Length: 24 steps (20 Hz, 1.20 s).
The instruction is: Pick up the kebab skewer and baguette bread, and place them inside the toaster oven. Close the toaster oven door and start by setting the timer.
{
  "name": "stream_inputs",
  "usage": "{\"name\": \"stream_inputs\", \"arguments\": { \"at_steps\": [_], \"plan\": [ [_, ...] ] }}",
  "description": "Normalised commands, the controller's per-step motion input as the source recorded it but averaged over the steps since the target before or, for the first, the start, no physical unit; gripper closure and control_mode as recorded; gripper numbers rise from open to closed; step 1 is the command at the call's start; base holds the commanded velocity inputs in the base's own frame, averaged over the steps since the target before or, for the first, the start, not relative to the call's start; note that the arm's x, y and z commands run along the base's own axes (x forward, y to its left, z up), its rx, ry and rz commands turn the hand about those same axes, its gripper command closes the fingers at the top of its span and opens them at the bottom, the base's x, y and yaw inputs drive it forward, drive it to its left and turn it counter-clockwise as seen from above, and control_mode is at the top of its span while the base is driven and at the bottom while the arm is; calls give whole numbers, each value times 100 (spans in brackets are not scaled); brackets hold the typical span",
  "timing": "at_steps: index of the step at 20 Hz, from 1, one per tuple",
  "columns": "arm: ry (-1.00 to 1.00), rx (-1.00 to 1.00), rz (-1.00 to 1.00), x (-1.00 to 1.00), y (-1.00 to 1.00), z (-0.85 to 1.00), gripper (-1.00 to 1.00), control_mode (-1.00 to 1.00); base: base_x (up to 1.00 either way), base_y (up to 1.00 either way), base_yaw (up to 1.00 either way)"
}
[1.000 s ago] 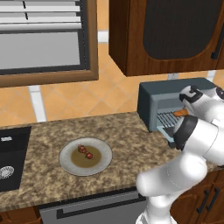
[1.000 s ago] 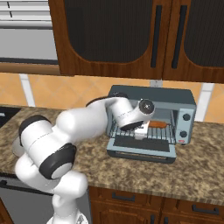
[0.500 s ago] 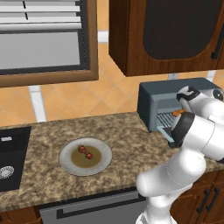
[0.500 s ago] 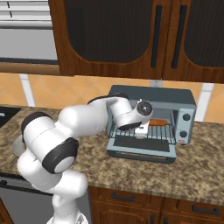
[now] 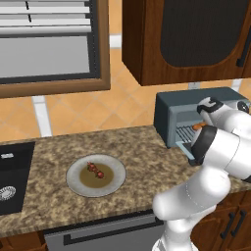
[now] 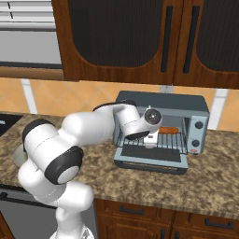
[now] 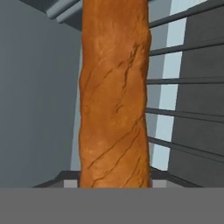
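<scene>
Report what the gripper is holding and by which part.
The baguette bread, held between the gripper's fingers just above the toaster oven rack; by which part cannot be told.

You are looking at a speckled brown granite counter (image 5: 142,162) that is carrying three things: a grey plate (image 5: 96,175) lying toward its left, a black sink (image 5: 12,176) sitting at its far left edge, and the toaster oven (image 6: 161,130) standing against the wall at its right.
</scene>
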Motion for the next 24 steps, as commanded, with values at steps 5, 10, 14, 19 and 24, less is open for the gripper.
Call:
{"name": "stream_inputs", "arguments": {
  "at_steps": [5,10,14,19,24],
  "plan": [
    [1,0,0,0,0,0,-100,-100,0,0,0],
    [0,0,0,6,0,0,-100,-100,0,0,0],
    [1,-1,0,-8,-7,10,-100,-100,0,0,0],
    [0,-5,-2,-42,-7,24,-100,-100,0,0,0],
    [3,-5,0,-56,-1,25,-100,-100,0,0,0]
  ]
}}
